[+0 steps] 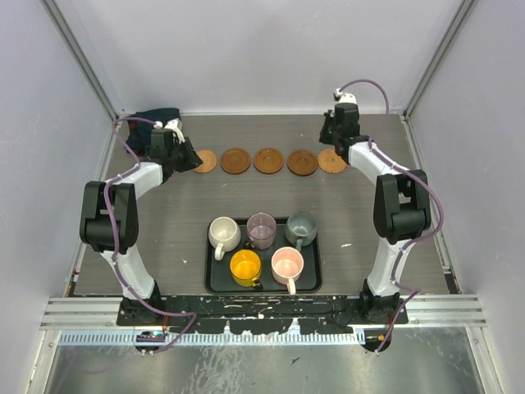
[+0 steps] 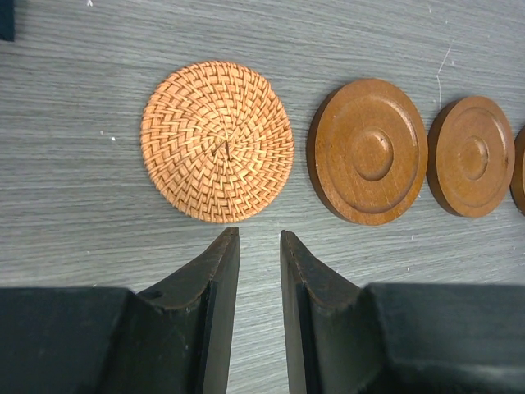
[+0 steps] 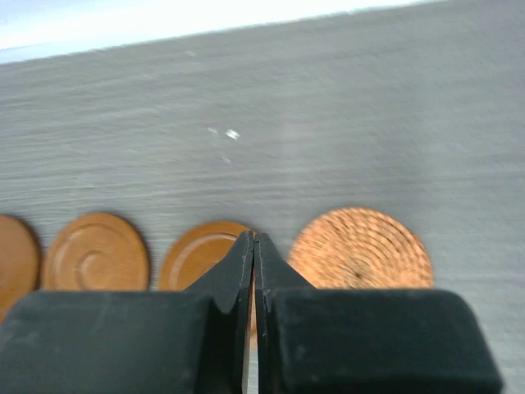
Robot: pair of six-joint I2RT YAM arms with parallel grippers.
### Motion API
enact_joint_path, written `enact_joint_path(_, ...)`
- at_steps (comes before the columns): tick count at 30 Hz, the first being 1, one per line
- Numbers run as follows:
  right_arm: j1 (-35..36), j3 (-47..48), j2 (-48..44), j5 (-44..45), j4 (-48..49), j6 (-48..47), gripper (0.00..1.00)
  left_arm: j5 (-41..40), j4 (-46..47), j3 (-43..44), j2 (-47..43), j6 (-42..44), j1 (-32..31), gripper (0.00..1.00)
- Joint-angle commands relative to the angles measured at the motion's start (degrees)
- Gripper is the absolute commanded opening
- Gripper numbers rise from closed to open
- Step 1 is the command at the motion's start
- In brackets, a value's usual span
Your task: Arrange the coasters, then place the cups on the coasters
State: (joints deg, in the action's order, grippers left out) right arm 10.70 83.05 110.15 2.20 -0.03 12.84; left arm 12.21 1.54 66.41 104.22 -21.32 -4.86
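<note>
Hovering by the 5 coasters (image 1: 268, 160) along the table's (image 1: 328, 213) far edge: left gripper (image 2: 257, 232) slightly spread, empty; right gripper (image 3: 253, 236) pressed together, empty, and could nudge the row askew if it dips.

A grey wood-grain tabletop (image 1: 176, 222) sits enclosed by plain pale walls (image 1: 262, 49) at the back and both sides. Metal posts (image 1: 80, 61) slant up the rear corners, an aluminium rail (image 1: 443, 312) lines the near edge, and the light is even.
</note>
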Motion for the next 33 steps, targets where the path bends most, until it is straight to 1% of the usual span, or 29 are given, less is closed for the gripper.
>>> enact_joint_path(1, -3.2, -4.5, -1.5, 0.2, 0.4, 2.9, 0.05, 2.3, 2.6, 2.6, 1.7, 1.3, 0.3, 0.28)
enact_joint_path(10, -4.3, -7.4, 0.6, -2.3, 2.0, 2.2, 0.04, 3.1, 4.2, 2.4, 3.1, 2.8, 0.2, 0.28)
enact_joint_path(16, -4.3, -7.2, 1.8, -2.8, 1.9, 1.9, 0.04, 2.8, 4.3, 3.4, 5.0, 3.0, 0.2, 0.28)
enact_joint_path(25, -4.9, -6.9, 4.8, -1.6, -1.0, 2.8, 0.04, 3.0, 3.6, 4.6, 6.7, 3.1, 0.2, 0.28)
enact_joint_path(33, -5.7, -9.8, 4.5, 0.7, -1.6, 4.1, 0.03, 3.0, 3.5, 3.2, 5.3, 3.6, 0.2, 0.28)
